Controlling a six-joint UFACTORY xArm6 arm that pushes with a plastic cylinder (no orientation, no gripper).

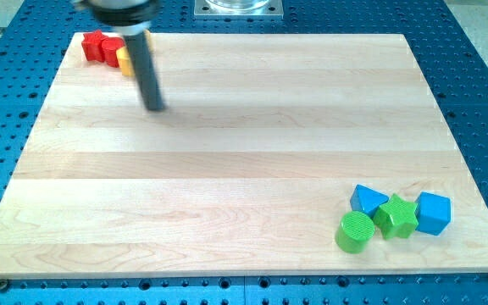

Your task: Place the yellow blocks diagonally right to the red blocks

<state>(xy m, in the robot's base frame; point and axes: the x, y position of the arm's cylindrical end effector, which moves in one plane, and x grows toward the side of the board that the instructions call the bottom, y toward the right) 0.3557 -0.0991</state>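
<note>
Behind the rod, yellow blocks (124, 58) are mostly hidden; my tip (155, 108) is moving just below-right.

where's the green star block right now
The green star block sits near the board's bottom right corner in the camera view, touching the green cylinder to its left, with blue blocks on both sides.

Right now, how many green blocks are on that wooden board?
2, both near the view's bottom right: a green cylinder at the cluster's lower left, and a green star just right of it, between two blue blocks. None looks hidden; my tip is far away, upper left.
</note>
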